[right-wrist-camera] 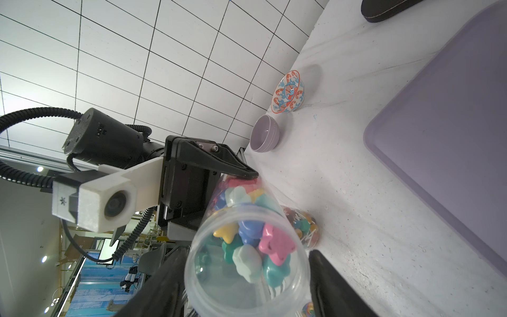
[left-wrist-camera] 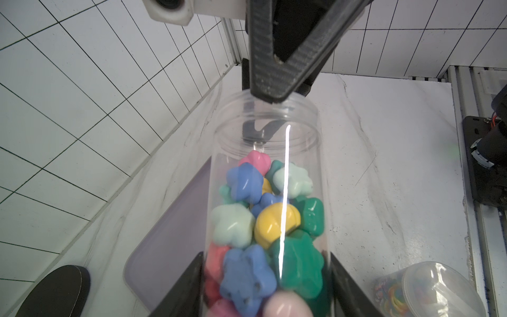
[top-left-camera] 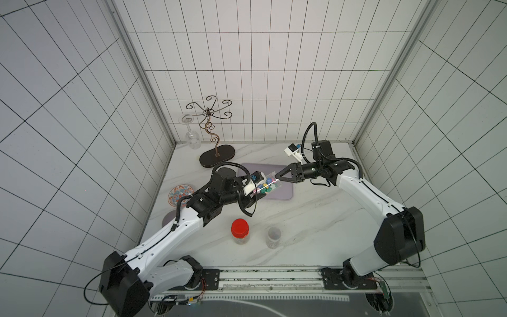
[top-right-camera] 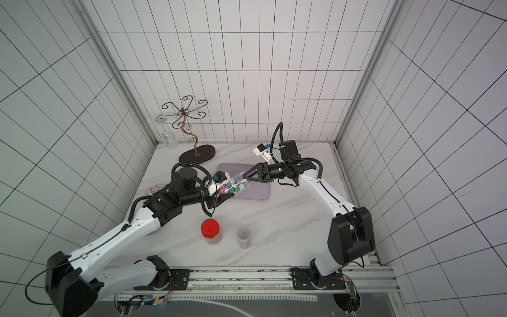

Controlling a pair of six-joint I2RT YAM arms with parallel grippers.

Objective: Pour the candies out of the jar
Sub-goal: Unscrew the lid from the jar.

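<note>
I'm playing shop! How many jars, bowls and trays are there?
Jars: 3 (candy jar, red-lidded jar, clear-lidded jar)
Bowls: 2 (patterned bowl, purple bowl)
Trays: 1 (purple tray)
Total: 6

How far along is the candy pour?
Done: the jar is off the table and tipped on its side over the purple tray. In hand: the left gripper clamps the jar's body; the right gripper has its jaws either side of the clear lid, grip unclear. Left: taking off the lid and the whole pour. The candies all sit inside the jar, none on the tray.
</note>
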